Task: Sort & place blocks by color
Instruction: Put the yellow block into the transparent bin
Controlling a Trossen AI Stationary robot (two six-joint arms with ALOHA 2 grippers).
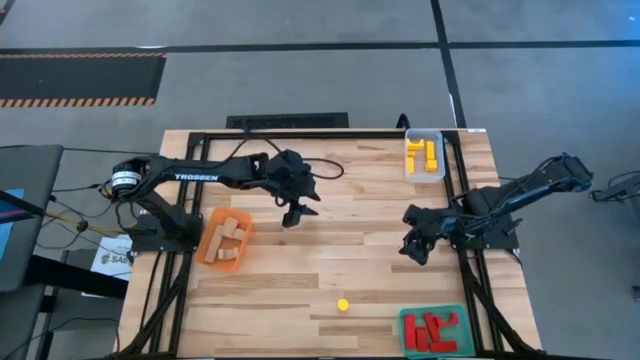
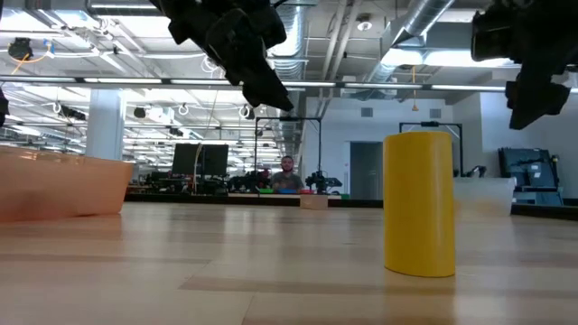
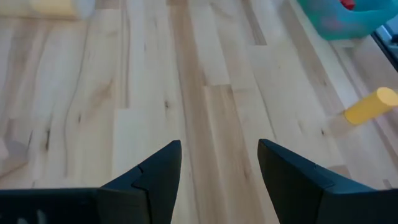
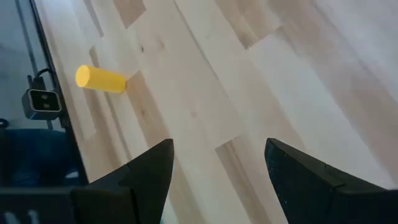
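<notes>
Yellow, short and cylindrical, one wooden block (image 1: 343,305) stands upright alone near the surface's (image 1: 330,250) front edge. Red blocks (image 1: 432,330) fill the green tray (image 1: 405,322) at the front right corner. Farther back, the left pincer (image 1: 293,214) and right pincer (image 1: 416,250) hang with fingers apart, empty. Plain wood blocks (image 1: 228,240) lie in the orange tray (image 1: 209,226); yellow blocks (image 1: 423,154) lie in the clear tray (image 1: 411,135) at the far edge.

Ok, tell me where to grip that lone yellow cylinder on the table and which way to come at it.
The yellow cylinder stands upright on its flat end, alone on the bare wooden table. Probably best to come straight down from above and close the fingers across its curved side near the upper half. Nothing crowds it. The right gripper, open and empty, looks nearer than the left gripper, also open.
</notes>
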